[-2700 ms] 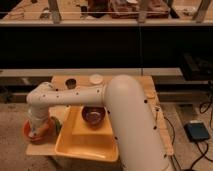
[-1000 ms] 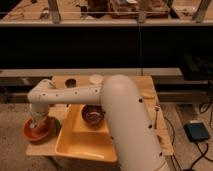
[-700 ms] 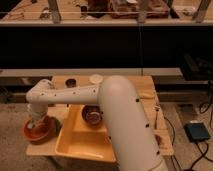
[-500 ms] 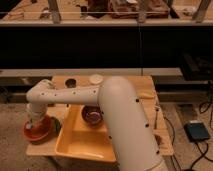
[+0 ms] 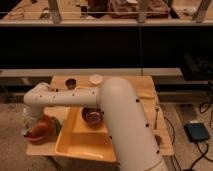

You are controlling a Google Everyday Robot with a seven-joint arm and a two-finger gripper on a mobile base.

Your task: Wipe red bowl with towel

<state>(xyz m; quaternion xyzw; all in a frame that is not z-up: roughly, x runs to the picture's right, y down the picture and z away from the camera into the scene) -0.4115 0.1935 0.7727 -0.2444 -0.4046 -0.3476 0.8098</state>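
The camera view looks down along a thick white arm [image 5: 120, 115] that rises from the lower right, bends at a broad elbow above the table, and reaches left in a long, nearly level forearm dotted with small dark marks. At the far left the wrist turns downward, so the gripper [image 5: 30, 125] hangs over the front left corner of the wooden table [image 5: 150, 85]. Whether anything lies between the fingers cannot be told here.

The red bowl [image 5: 41, 131] sits on that front left corner, right beneath the gripper, its orange-red rim showing to the right of and below the wrist. Something dark green [image 5: 58, 126] lies against the bowl's right side, between it and the yellow tray [image 5: 82, 145].

The tray occupies the middle front of the table, partly covered by the arm. At its far end rests a smaller, glossy dark purple bowl [image 5: 92, 116], well apart from the red one.

Toward the back edge stand a small dark cup [image 5: 71, 82] and, just beside it to the right, a pale round dish [image 5: 96, 79]. On the right side lie a light oblong object [image 5: 145, 94] and a slim utensil [image 5: 156, 116].
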